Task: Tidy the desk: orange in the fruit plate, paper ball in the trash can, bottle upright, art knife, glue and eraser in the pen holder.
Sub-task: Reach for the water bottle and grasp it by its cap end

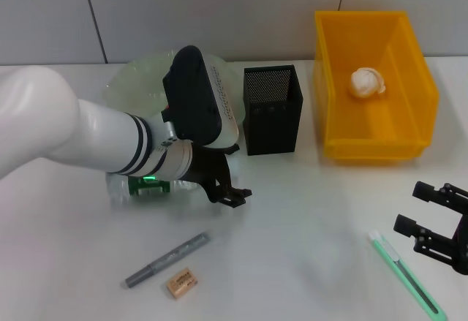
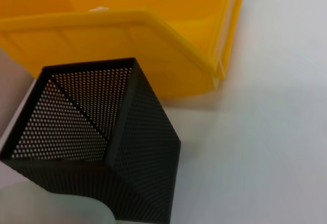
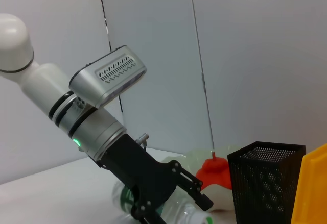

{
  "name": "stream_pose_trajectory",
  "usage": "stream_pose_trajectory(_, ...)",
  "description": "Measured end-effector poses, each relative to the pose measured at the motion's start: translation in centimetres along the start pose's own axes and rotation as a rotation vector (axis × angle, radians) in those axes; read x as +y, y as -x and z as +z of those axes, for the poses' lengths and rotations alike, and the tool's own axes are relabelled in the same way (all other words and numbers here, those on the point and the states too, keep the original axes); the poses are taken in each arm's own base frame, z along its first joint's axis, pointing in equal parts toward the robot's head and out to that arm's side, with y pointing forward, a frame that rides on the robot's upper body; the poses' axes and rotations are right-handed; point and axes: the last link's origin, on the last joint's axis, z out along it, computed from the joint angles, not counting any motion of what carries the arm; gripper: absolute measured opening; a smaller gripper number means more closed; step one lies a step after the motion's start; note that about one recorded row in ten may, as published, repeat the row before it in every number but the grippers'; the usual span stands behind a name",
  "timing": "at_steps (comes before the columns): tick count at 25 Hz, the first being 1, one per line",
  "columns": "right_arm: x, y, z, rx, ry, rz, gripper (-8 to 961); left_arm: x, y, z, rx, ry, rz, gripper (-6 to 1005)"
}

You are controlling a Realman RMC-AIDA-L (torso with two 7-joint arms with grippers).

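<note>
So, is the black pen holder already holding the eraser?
No. In the head view the eraser lies on the table beside the grey glue stick, far from the pen holder.

A yellow bin point(image 1: 374, 87) is seen at two o'clock, with a white paper ball point(image 1: 366, 82) in it. The holder point(image 1: 272, 109) at twelve o'clock is black, in perforated mesh. A grey glue stick point(image 1: 167, 259), a tan eraser point(image 1: 180, 282) and a green knife point(image 1: 406, 275) are shown. The left arm point(image 1: 80, 127) is white with black bands; both grippers point(image 1: 232, 194) point(image 1: 439, 222) are black.
</note>
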Motion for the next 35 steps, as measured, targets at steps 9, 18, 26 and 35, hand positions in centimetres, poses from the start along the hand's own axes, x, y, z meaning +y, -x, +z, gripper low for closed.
stream_pose_trajectory(9,0.1,-0.1,-0.1,0.001,-0.002,0.004,695,0.6,0.2,0.1,-0.004,0.014,0.002,814)
stream_pose_trajectory(18,0.2,-0.2,-0.2,-0.002,-0.004,0.006,694,0.4,0.2,-0.5,0.006,-0.006,0.015,813)
stream_pose_trajectory(26,0.1,-0.1,-0.2,-0.004,-0.006,0.004,695,0.6,1.1,-1.0,-0.049,-0.015,0.049,813)
stream_pose_trajectory(35,-0.1,0.1,0.2,-0.006,-0.006,-0.002,694,0.8,1.3,-1.0,-0.057,-0.004,0.058,813)
